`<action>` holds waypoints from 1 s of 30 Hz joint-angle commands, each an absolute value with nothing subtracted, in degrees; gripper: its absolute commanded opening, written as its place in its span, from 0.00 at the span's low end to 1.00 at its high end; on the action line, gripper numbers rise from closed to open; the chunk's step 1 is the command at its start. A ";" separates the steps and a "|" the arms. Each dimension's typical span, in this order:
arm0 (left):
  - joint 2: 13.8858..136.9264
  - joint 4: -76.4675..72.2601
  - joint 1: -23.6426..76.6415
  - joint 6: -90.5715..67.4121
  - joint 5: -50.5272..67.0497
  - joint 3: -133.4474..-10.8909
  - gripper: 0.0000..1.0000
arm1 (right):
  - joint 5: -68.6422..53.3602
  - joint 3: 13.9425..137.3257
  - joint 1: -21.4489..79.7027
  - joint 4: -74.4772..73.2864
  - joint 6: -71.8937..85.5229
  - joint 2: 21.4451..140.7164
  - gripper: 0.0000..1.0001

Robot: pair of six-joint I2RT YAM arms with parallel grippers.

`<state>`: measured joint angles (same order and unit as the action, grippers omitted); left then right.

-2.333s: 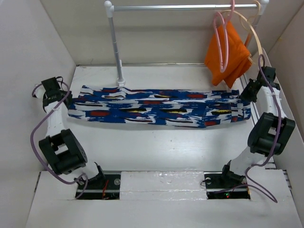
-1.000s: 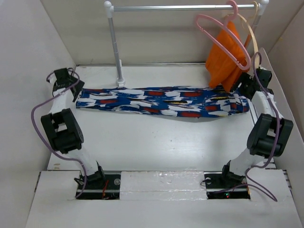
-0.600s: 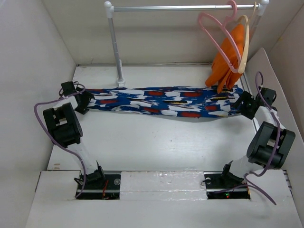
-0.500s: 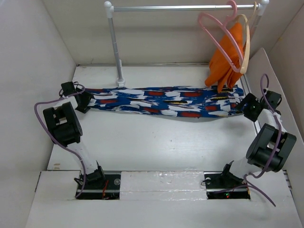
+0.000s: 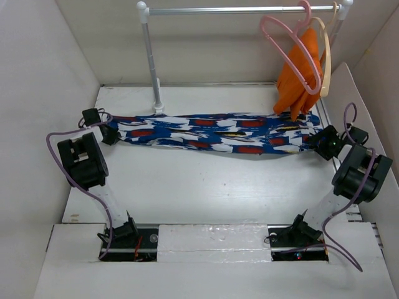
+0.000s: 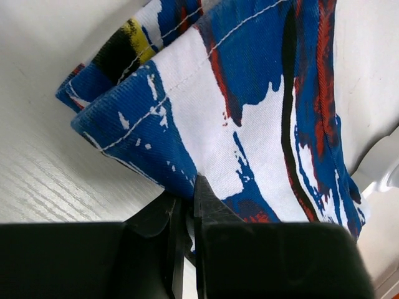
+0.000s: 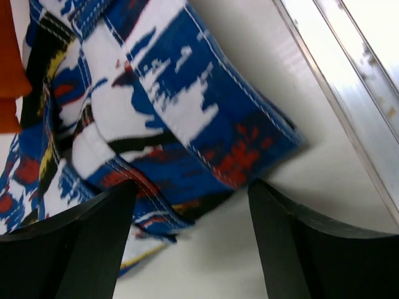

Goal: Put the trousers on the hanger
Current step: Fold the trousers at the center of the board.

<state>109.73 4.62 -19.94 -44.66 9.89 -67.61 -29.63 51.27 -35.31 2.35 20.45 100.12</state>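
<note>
**A:** Where are the trousers (image 5: 212, 132)?

**B:** They lie stretched out along the far half of the surface (image 5: 206, 193), one end at its left edge and the other at its right edge. The pink hanger (image 5: 294, 55) hangs bare on the rail (image 5: 237, 10) over the far right corner, beside an orange cloth (image 5: 302, 71) and a cream hanger (image 5: 326, 62).

**A:** And the hands?

**B:** The left hand (image 6: 187, 200) is clenched on the left end, but it only has a thin bite at the hem. The right hand (image 7: 190, 199) is released, its fingers spread either side of the right end and grasping nothing.

**A:** What could go wrong?

**B:** I'd say that shallow pinch could slip once weight comes on it. If the left hand lifts alone, the cloth will drag and bunch up. The hanger also hangs loose, so a nudge would swing it, and the orange cloth hangs close enough to snag.
</note>
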 commanded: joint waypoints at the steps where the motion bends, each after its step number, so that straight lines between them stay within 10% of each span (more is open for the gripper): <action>1: 110.65 8.17 -19.95 -41.67 7.30 -69.34 0.00 | -29.72 52.03 -31.57 10.28 26.10 104.58 0.77; 4: 111.27 10.27 -19.95 -39.21 5.10 -71.79 0.00 | -27.42 52.82 -30.41 11.33 28.73 105.38 0.59; 6: 111.36 11.94 -19.95 -37.10 1.33 -73.12 0.00 | -25.76 52.65 -30.41 10.03 29.80 103.98 0.14; 9: 109.34 14.06 -19.95 -36.04 -5.79 -74.01 0.00 | -20.06 53.26 -31.03 1.55 24.19 97.05 0.00; 26: 90.01 24.00 -19.95 -35.94 -24.44 -57.41 0.00 | -19.15 38.86 -45.16 -16.79 12.23 72.51 0.01; 28: 89.47 24.17 -19.95 -35.86 -23.82 -54.86 0.00 | -21.08 36.30 -47.10 -15.29 10.56 73.47 0.12; 30: 89.04 24.78 -19.95 -35.68 -23.47 -54.93 0.26 | -22.67 37.35 -47.90 -16.96 7.04 75.40 0.48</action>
<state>90.83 24.71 -18.39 -36.23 -16.38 -55.35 -23.81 35.79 -45.78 -21.02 12.93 74.65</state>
